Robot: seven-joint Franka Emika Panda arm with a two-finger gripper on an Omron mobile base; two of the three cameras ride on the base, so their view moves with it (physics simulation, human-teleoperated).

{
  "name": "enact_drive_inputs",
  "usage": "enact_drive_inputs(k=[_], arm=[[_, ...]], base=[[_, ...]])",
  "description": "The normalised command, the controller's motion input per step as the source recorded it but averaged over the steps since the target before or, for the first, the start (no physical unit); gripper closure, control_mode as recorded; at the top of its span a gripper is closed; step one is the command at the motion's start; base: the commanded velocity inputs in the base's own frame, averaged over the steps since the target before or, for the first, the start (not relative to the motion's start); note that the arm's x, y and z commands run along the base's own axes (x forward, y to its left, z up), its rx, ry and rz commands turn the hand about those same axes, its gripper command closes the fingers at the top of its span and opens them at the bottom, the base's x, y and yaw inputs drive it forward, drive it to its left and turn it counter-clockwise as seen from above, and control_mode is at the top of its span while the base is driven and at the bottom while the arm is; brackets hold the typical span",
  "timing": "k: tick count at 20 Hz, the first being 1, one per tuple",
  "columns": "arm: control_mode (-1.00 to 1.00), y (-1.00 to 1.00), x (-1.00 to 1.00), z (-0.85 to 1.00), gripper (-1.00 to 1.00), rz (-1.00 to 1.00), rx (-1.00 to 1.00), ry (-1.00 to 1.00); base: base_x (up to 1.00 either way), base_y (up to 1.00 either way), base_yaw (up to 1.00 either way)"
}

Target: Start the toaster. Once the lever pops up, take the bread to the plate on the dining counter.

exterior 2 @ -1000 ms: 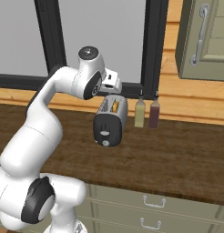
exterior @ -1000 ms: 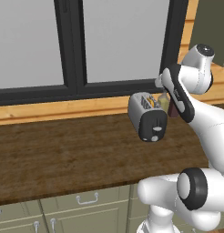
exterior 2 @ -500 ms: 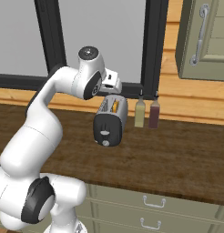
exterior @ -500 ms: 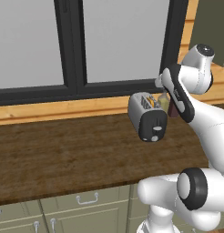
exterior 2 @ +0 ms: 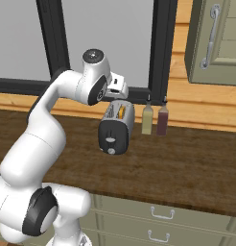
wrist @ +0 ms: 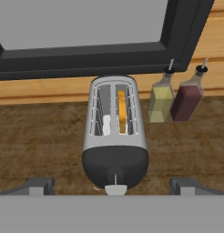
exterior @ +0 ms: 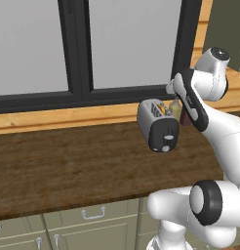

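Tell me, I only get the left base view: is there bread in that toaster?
Observer: Yes, one slice of bread stands in the toaster slot nearer the bottles.
Operator: Are the fingers gripping anything? The arm hides them.
Observer: No. The fingers are spread wide and hold nothing, above the toaster's black end.
Operator: What are those bottles like?
Observer: There are two, one yellowish and one dark red, upright beside the toaster.
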Motion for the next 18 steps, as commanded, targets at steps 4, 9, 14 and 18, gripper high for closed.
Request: enact_drive_inputs(k=[4,9,14,18], arm=[[-1.00,0.00,0.00,0.00,-1.00,0.00,0.00,0.00],[-1.00,0.00,0.00,0.00,-1.00,0.00,0.00,0.00],[-1.00,0.00,0.00,0.00,-1.00,0.00,0.00,0.00],[-1.00,0.00,0.00,0.00,-1.00,0.00,0.00,0.00]], base=[[0.00,0.00,0.00],[0.00,0.00,0.00],[0.00,0.00,0.00],[0.00,0.00,0.00]])
